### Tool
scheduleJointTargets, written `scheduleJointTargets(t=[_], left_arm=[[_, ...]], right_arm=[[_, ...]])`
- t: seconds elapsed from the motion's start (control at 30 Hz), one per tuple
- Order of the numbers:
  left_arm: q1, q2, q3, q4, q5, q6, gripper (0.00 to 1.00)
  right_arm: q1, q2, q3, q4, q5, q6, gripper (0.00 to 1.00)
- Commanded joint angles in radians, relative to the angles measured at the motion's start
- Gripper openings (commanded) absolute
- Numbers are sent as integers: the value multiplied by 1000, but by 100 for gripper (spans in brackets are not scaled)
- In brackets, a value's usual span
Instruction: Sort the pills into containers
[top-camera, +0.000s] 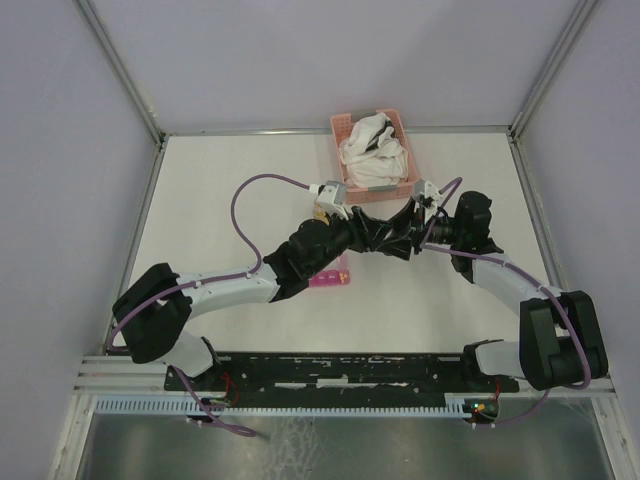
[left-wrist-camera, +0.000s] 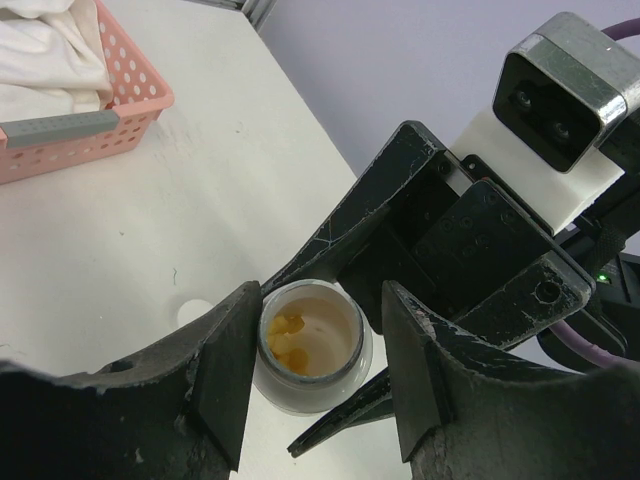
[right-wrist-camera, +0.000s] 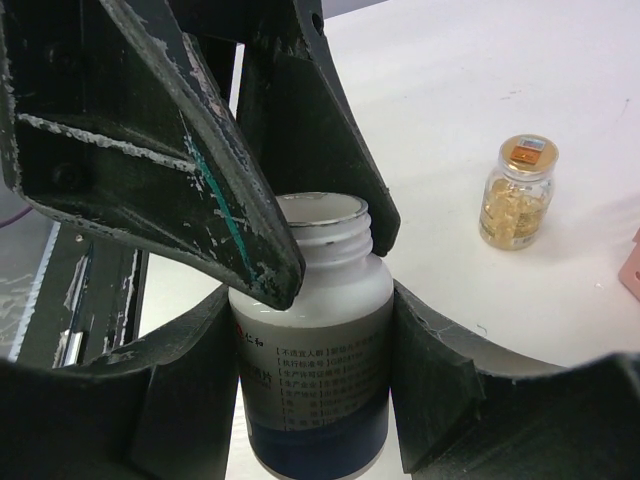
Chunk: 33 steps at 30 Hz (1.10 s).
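On the white table (top-camera: 220, 200) enclosed by pale walls (top-camera: 320, 60), the right gripper (right-wrist-camera: 310, 300) clamps the uncapped white bottle (right-wrist-camera: 310, 360) while the left gripper (left-wrist-camera: 322, 295) straddles its mouth, jaws apart.

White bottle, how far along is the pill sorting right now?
Done: the white bottle is uncapped, yellow pills showing inside. In hand: the right gripper clamps it while the left gripper straddles its mouth. Left: the pink pill box sits half hidden under the left arm, fill unreadable; the small clear bottle stands capped.
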<state>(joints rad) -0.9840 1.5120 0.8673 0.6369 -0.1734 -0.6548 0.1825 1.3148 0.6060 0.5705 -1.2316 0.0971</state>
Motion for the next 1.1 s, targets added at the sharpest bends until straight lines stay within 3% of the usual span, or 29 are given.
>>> scheduleJointTargets(t=[0.0,0.2,0.57,0.67,0.73,0.8,0.93,1.07], left_arm=[[-9,10,46,-6,36,-17,58],[-8,14,48,-14,35,-19,54],[-9,36,75,-77,46,-14,55],[-10,34,75,-75,47,-14,44],[-9,31,77,-75,46,-12,26],[-9,30,81,-76,45,-5,16],[-9,31,86,-80,52,17,4],[-9,31,86,-74,57,41,3]], right_arm=[[9,-16,49,16,-22,-23,4],[9,-16,49,15,-19,-22,4],[9,-16,58,-30,-8,-51,6],[10,-16,65,-71,-6,-81,7],[10,-15,70,-96,-6,-98,8],[11,-16,75,-130,-6,-128,9],[10,-17,103,-267,-12,-234,17],[13,-17,165,-546,-15,-441,38]])
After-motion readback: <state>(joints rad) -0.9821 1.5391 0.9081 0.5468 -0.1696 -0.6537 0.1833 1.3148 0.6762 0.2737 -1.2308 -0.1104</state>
